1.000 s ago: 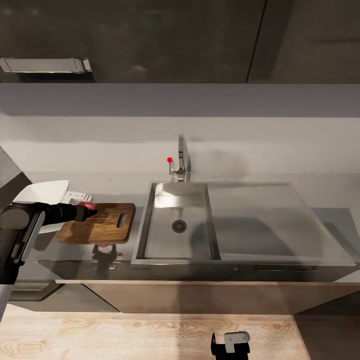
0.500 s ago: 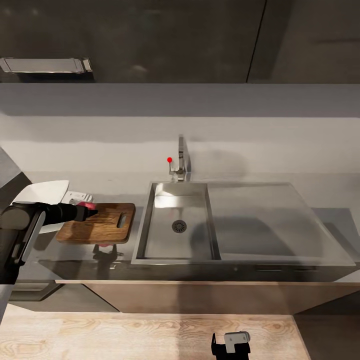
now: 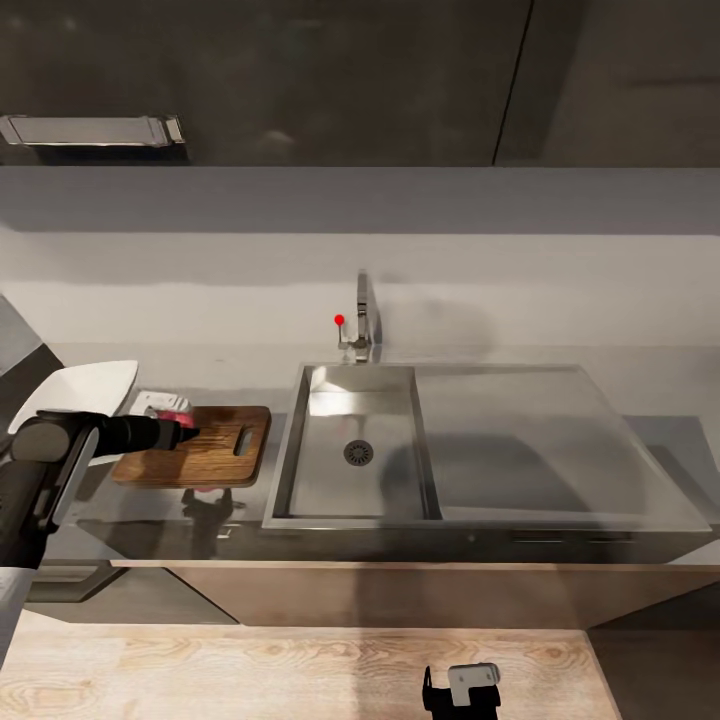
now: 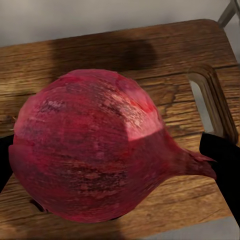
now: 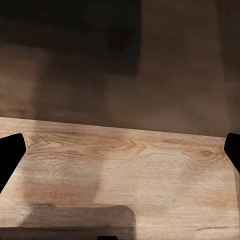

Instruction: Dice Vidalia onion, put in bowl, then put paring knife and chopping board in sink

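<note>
The left gripper (image 4: pixel 120 165) holds the Vidalia onion (image 4: pixel 95 150) between its fingers over the chopping board (image 3: pixel 205 445) at the table's left end, where an early release could roll it off.

fingers (image 5: pixel 10 155) spread wide (dark tips) | wooden floor (image 5: pixel 130 165) beyond

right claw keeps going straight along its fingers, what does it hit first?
Most likely the wooden floor: the right wrist view looks along the open right claw at light planks, with a darker cabinet front beyond them. Nothing lies between the fingers. Depth is hard to judge from this view.
</note>
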`<state>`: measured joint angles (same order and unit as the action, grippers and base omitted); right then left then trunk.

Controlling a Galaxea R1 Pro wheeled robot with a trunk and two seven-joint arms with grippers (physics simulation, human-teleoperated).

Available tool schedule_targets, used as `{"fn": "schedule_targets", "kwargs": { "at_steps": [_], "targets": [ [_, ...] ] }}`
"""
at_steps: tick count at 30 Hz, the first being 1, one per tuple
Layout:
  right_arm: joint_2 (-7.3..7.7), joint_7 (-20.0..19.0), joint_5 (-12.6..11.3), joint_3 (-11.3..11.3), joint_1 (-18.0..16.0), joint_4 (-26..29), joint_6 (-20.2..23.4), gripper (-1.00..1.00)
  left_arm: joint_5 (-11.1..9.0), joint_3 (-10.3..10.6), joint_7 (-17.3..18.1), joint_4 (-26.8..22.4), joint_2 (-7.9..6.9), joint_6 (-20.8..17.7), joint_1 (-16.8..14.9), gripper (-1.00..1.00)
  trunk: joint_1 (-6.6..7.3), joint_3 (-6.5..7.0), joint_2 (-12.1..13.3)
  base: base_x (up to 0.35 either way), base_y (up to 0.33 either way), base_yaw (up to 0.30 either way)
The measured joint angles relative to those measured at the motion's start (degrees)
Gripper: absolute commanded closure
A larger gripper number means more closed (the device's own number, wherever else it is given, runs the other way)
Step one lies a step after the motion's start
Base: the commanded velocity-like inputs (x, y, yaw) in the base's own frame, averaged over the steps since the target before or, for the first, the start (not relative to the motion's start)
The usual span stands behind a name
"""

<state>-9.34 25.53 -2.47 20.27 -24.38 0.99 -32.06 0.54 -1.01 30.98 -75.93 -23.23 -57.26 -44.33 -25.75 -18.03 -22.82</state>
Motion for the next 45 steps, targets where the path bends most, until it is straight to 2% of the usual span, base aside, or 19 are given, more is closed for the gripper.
{"fn": "schedule_targets", "kwargs": {
  "at_steps": [23,36,45],
  "targets": [
    [-0.04,0.0,0.0,0.0,0.0,0.0,0.0,-1.00,0.1,0.0,-0.1,2.0,2.06,0.1,0.0,1.00,0.00,0.00,0.0,0.000,0.000,0.000],
    [-0.04,0.0,0.0,0.0,0.0,0.0,0.0,-1.00,0.4,-0.1,-0.2,0.2,1.94,0.1,0.0,1.00,0.00,0.00,0.0,0.000,0.000,0.000],
    [-0.04,0.0,0.0,0.0,0.0,0.0,0.0,-1.00,0.4,-0.1,-0.3,2.0,1.87,0.2,0.0,1.00,0.00,0.00,0.0,0.000,0.000,0.000]
  ]
}}
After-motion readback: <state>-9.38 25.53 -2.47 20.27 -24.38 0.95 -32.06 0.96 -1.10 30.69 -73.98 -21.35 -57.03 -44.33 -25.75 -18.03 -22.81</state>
